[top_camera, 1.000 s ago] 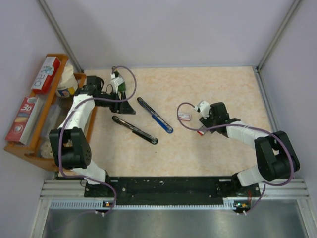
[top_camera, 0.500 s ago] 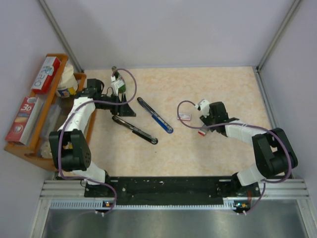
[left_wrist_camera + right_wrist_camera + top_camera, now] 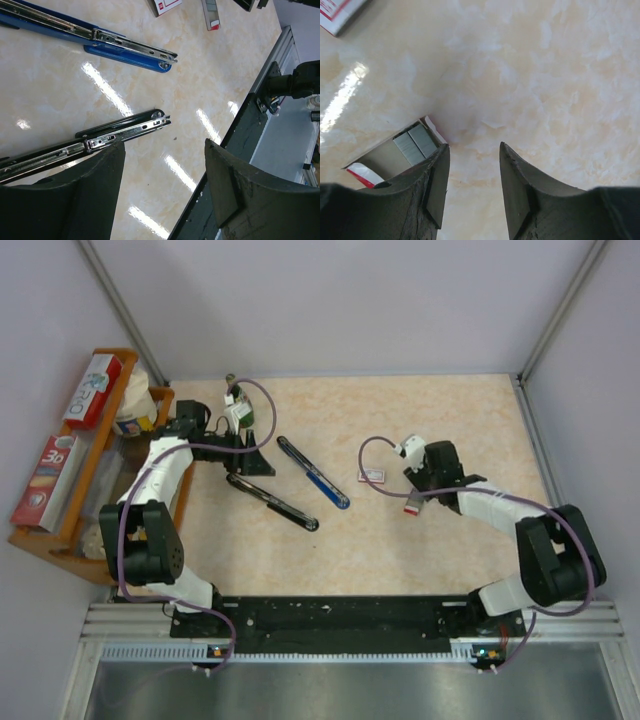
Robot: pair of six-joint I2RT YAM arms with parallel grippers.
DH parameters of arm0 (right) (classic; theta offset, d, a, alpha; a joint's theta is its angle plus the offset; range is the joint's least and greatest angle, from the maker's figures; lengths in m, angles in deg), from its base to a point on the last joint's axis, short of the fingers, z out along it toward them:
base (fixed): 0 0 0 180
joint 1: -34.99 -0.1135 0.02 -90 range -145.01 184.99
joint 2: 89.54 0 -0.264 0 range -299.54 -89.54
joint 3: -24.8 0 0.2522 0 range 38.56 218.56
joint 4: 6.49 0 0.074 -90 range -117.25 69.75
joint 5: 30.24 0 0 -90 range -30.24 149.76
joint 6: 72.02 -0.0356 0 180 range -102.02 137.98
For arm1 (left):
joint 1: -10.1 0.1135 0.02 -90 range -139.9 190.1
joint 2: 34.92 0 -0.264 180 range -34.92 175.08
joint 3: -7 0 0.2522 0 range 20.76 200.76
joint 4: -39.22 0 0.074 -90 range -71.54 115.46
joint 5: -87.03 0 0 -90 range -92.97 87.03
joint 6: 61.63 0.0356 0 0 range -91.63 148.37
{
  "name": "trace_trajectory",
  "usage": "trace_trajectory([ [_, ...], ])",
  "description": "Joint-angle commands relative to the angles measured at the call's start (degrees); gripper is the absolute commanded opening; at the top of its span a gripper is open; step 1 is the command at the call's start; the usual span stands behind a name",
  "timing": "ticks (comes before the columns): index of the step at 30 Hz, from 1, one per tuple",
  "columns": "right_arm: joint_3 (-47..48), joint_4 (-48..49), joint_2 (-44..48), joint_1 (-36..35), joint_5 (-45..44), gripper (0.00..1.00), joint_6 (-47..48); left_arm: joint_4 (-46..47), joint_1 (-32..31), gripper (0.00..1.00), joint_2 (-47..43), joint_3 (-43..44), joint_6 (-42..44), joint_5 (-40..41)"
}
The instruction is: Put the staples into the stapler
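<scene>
The staples' white box with a red label [image 3: 371, 476] lies flat mid-table; it also shows in the left wrist view [image 3: 165, 5] and in the right wrist view [image 3: 337, 12]. The inner tray [image 3: 411, 505] lies apart from it, with grey staples [image 3: 415, 142] in it. My right gripper [image 3: 416, 492] is open and empty just above the table [image 3: 472, 148], and its left finger [image 3: 437, 180] overlaps the tray's edge. A blue stapler [image 3: 313, 472] and a black stapler [image 3: 270, 502] lie opened out flat, also seen in the left wrist view [image 3: 115, 47] [image 3: 115, 136]. My left gripper [image 3: 262, 464] is open and empty [image 3: 164, 145] over the black stapler's end.
A wooden rack [image 3: 80, 495] at the left holds boxes and a bottle [image 3: 133, 418]. The black base rail [image 3: 350, 615] runs along the near edge. Grey walls close in the table at the back and sides.
My right gripper has risen slightly near the tray. The left arm has barely moved. The staplers and the box lie where they were.
</scene>
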Motion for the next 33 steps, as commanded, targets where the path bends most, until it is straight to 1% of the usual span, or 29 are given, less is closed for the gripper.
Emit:
trace_trajectory([
  [1,2.0,-0.4,7.9,0.0,4.1,0.44,-0.5,1.9,0.0,0.69,-2.3,-0.4,0.8,-2.0],
  [4,1.8,-2.2,10.9,-0.1,8.1,0.44,2.3,2.0,-0.1,0.69,-1.7,-0.4,0.8,-1.9],
  [5,2.0,-3.6,11.5,-0.1,11.1,0.45,4.0,1.9,0.0,0.69,-1.4,-0.4,0.9,-1.9],
  [7,3.1,-7.3,12.0,-0.1,14.1,0.47,8.1,1.8,-0.1,0.69,-1.0,-0.4,1.2,-1.8],
  [9,5.0,-11.5,11.9,-0.1,16.0,0.50,11.7,1.8,-0.1,0.69,-0.7,-0.4,1.2,-1.6],
  [12,7.9,-17.3,11.1,0.0,19.5,0.56,15.5,1.8,-0.1,0.69,-0.6,-0.4,1.3,-1.8],
  [15,11.1,-21.1,8.5,0.0,21.5,0.58,17.7,1.8,-0.1,0.69,-0.6,-0.4,1.2,-2.0],
  [21,16.0,-26.9,2.3,0.5,22.9,0.58,20.5,1.8,-0.2,0.70,-1.0,-0.7,1.5,-2.6],
  [27,16.5,-27.7,-1.6,0.6,22.8,0.57,21.7,1.7,-0.2,0.72,-1.4,-0.9,1.7,-2.8],
  [33,17.9,-27.7,-5.1,1.2,23.0,0.54,21.6,1.5,-0.2,0.82,-1.6,-1.0,2.1,-3.1],
])
